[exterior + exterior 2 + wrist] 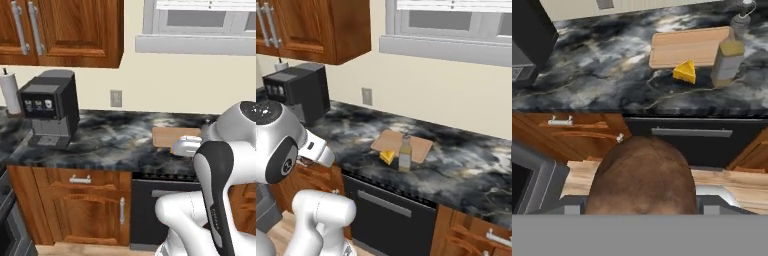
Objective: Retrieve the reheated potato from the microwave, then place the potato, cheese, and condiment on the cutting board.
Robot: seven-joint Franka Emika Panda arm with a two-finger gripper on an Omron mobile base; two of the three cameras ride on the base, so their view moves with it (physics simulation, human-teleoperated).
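Observation:
The rough brown potato (642, 175) fills the lower middle of the hand view, with my gripper (641, 204) shut on it and held out in front of the counter, above the floor. Farther off, the light wooden cutting board (684, 46) lies bare on the dark marbled counter (612, 65). The yellow cheese (684, 71) wedge sits on the counter just off the board's near edge. Beside it stands the tan condiment (728, 57) bottle with its dark cap. From the right base, cutting board (406, 141), cheese (387, 157) and condiment (404, 154) sit mid-counter. The microwave is out of view.
A black coffee machine (50, 112) stands on the counter's left part, with a paper-towel roll (10, 92) beyond it. Below the board is a dark appliance front (391, 215) with a bar handle. Wooden wall cabinets (65, 30) hang above, and a window (451, 25) is behind.

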